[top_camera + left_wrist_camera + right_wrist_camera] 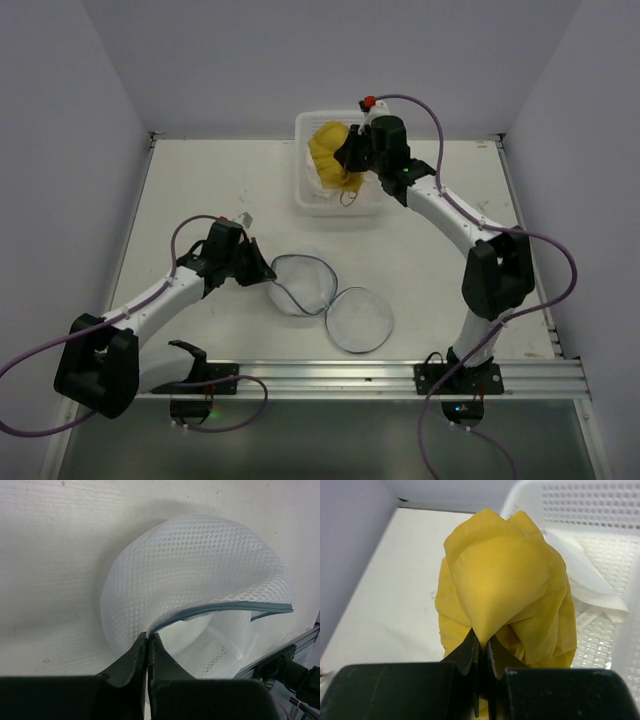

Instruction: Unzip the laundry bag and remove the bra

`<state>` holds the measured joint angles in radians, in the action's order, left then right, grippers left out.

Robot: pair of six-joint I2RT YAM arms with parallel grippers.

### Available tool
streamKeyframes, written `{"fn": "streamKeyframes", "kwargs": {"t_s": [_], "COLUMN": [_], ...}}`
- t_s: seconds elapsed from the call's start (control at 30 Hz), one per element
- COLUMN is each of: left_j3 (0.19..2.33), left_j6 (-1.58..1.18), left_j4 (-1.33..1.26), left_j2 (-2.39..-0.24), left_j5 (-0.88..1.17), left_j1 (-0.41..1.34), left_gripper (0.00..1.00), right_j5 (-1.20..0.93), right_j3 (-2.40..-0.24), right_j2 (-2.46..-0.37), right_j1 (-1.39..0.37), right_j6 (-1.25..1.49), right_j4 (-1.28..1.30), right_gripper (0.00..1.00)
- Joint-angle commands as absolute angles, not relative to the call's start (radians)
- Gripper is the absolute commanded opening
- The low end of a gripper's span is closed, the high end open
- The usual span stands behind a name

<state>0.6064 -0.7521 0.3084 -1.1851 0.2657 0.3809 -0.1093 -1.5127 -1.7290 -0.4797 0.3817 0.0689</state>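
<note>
The laundry bag (330,298) lies unzipped in the middle of the table, its two round white mesh halves spread open with a dark zip rim. My left gripper (262,270) is shut on the bag's rim at its left edge; the left wrist view shows the mesh bag (200,580) and my fingertips (149,636) pinching the zip edge. My right gripper (350,158) is shut on the yellow bra (330,155) and holds it over the white basket (335,205). The right wrist view shows the bra (505,580) pinched between the jaws (482,642).
The white plastic basket (600,510) stands at the back of the table, with white cloth (592,587) inside it. Grey walls enclose the table on three sides. A metal rail (400,378) runs along the near edge.
</note>
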Motion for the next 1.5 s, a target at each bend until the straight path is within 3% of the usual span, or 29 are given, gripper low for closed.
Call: {"fn": "streamKeyframes", "kwargs": {"t_s": [0.0, 0.13, 0.27, 0.3, 0.37, 0.4, 0.47, 0.67, 0.87, 1.0, 1.3, 1.47], "left_j3": [0.6, 0.597, 0.6, 0.604, 0.61, 0.62, 0.63, 0.64, 0.667, 0.673, 0.669, 0.643], "left_j6": [-0.775, -0.787, -0.805, -0.816, -0.824, -0.836, -0.86, -0.946, -0.98, -0.999, -1.009, -1.014], "left_j4": [0.285, 0.264, 0.226, 0.221, 0.212, 0.212, 0.209, 0.15, 0.19, 0.227, 0.236, 0.219], "left_j2": [-1.164, -1.177, -1.215, -1.224, -1.252, -1.261, -1.282, -1.31, -1.305, -1.304, -1.305, -1.304], "left_j5": [0.281, 0.267, 0.255, 0.25, 0.238, 0.23, 0.206, 0.167, 0.083, 0.031, 0.023, 0.043], "left_j1": [0.38, 0.38, 0.38, 0.379, 0.379, 0.379, 0.379, 0.376, 0.364, 0.334, 0.25, 0.25], "left_gripper": [0.0, 0.0, 0.0, 0.0, 0.0, 0.0, 0.0, 0.0, 0.0, 0.0, 0.0, 0.0], "right_j5": [-0.002, 0.028, -0.008, -0.008, -0.002, 0.023, 0.038, 0.086, -0.03, -0.119, -0.21, -0.181], "right_j3": [-1.607, -1.655, -1.707, -1.738, -1.752, -1.747, -1.727, -1.525, -1.069, -0.875, -0.678, -0.64], "right_j2": [-1.839, -1.956, -2.0, -1.994, -1.965, -1.942, -1.861, -1.585, -1.334, -1.261, -1.281, -1.383], "right_j1": [-0.459, -0.428, -0.407, -0.405, -0.405, -0.405, -0.405, -0.403, -0.403, -0.405, -0.505, -0.568], "right_j6": [0.39, 0.414, 0.428, 0.425, 0.408, 0.402, 0.391, 0.452, 0.575, 0.597, 0.661, 0.739], "right_j4": [0.075, 0.107, 0.167, 0.213, 0.244, 0.264, 0.288, 0.373, 0.399, 0.39, 0.31, 0.241], "right_gripper": [0.0, 0.0, 0.25, 0.4, 0.55, 0.69, 0.77, 0.81, 0.82, 0.82, 0.82, 0.74]}}
